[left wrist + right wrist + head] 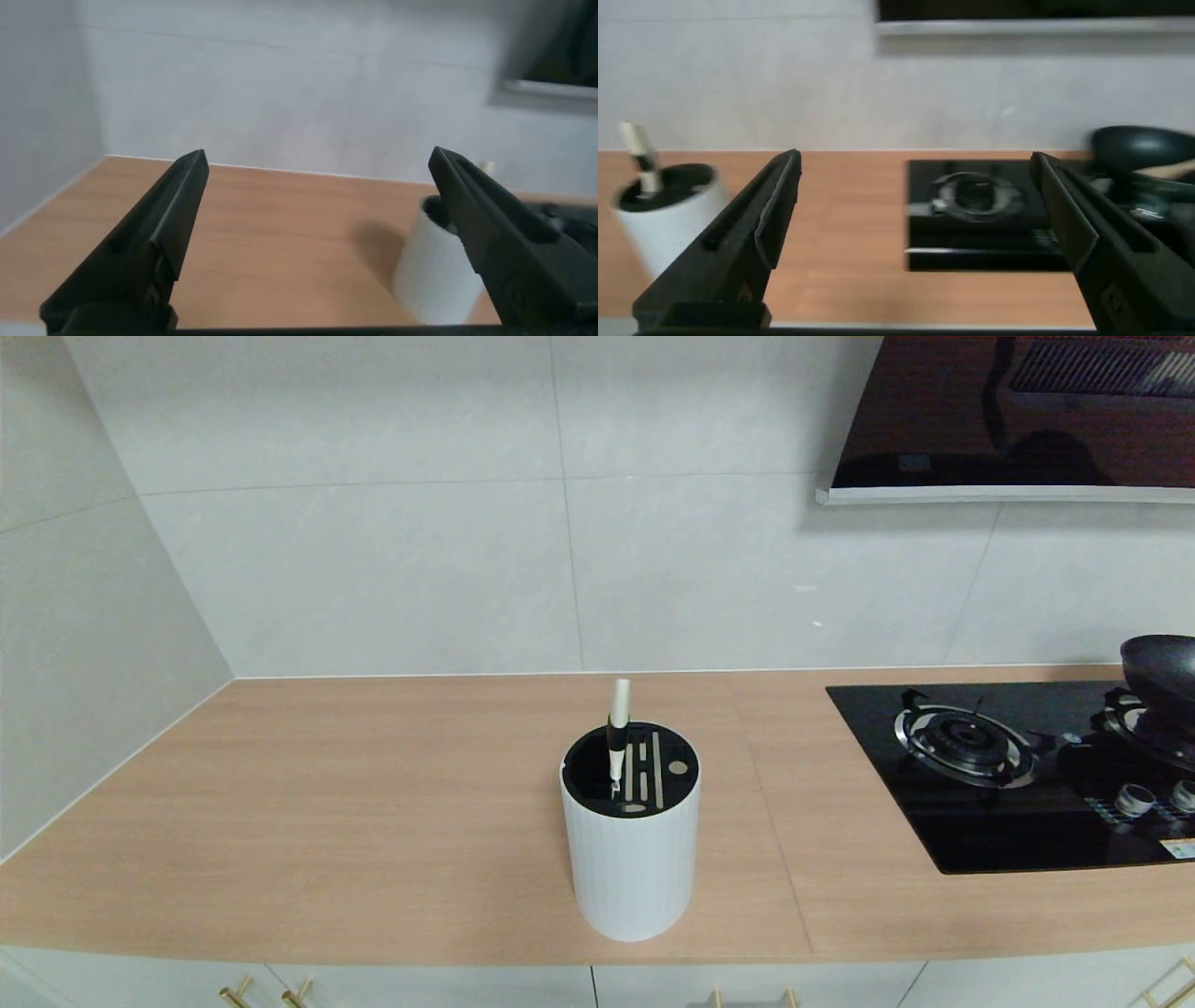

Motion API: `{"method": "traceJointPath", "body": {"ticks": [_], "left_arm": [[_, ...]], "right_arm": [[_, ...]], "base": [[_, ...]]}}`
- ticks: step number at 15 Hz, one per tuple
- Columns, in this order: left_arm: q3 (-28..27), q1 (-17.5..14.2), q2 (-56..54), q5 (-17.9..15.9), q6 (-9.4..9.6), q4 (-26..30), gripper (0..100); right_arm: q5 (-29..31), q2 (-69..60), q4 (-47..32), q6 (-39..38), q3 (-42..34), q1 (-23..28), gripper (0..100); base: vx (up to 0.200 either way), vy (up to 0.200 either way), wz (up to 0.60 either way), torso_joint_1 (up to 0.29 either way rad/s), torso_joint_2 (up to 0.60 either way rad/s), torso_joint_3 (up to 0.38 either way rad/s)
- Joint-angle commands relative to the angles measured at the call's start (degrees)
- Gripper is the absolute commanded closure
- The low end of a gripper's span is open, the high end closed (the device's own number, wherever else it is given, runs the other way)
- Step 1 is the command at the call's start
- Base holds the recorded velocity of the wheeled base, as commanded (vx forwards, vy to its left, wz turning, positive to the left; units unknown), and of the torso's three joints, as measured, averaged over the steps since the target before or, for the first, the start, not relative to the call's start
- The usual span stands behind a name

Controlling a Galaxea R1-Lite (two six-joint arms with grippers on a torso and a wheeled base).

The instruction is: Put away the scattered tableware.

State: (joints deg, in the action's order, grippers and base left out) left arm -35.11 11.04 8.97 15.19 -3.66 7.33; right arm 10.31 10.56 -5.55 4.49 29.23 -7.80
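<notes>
White cylindrical knife block [631, 859]: upright on wooden countertop [373, 803], to the left of gas hob [980, 756]. One utensil [618, 728], black-and-cream handle, stands in its slotted top. Left gripper [319, 157]: fingers spread wide, empty. Right gripper [914, 157]: likewise spread, empty. Dark pan [1162, 663] on the hob's right burner.

A: Condition of the left claw [318, 159]?
B: Two matte black fingers [154, 233], long and flat-sided, tapering to blunt squared tips. A stepped seam shows near the base of each.
A: And the right claw [915, 160]?
B: Same pattern: black wedge-shaped fingers [738, 245], slightly glossier, with a pale sheen along the inner edges.
</notes>
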Motion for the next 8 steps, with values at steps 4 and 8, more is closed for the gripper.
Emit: {"method": "traceJointPath", "body": {"ticks": [4, 8], "left_arm": [[5.2, -10.3, -7.0, 0.2, 0.41, 0.1, 0], [22.7, -11.4, -9.0, -1.7, 1.99, -0.6, 0]], "right_arm": [[-2.8, -10.6, -0.3, 0.0, -8.1, 7.9, 0], [-1.5, -10.6, 2.5, -2.0, -19.7, 7.9, 0]], "base": [[0.0, 0.0, 0.0, 0.0, 0.0, 0.0], [0.0, 0.0, 0.0, 0.0, 0.0, 0.0]]}}
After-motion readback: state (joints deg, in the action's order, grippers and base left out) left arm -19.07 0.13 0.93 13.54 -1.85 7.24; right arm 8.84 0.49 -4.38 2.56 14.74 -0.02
